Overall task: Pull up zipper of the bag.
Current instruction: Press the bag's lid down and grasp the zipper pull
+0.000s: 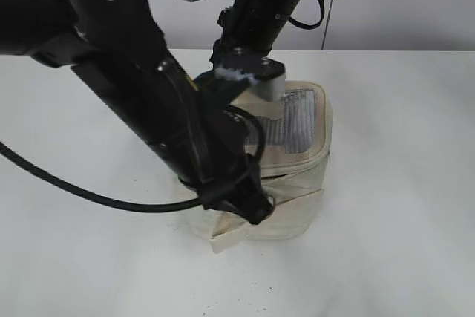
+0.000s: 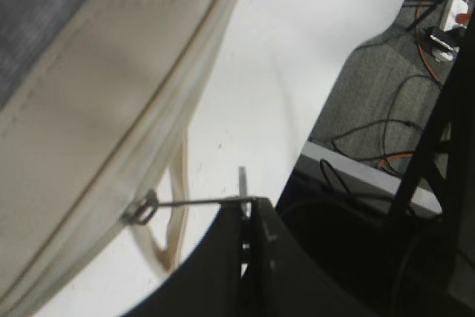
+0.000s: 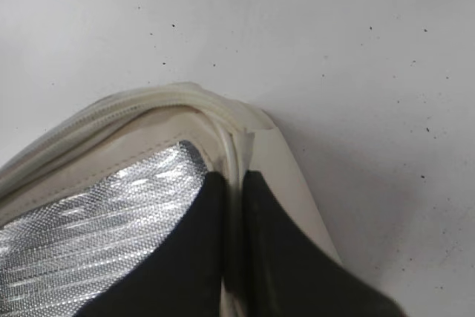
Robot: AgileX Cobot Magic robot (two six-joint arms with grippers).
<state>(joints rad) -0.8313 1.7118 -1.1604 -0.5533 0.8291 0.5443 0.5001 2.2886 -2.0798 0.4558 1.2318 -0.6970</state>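
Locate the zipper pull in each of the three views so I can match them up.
Exterior view: not visible; the left arm hides that side of the bag.
Left wrist view: lower centre-left, the zipper pull runs from the bag's seam to the left gripper, pinched.
Right wrist view: not in it; right gripper grips the bag rim.
Shared landmark: the bag's cream zipper seam.
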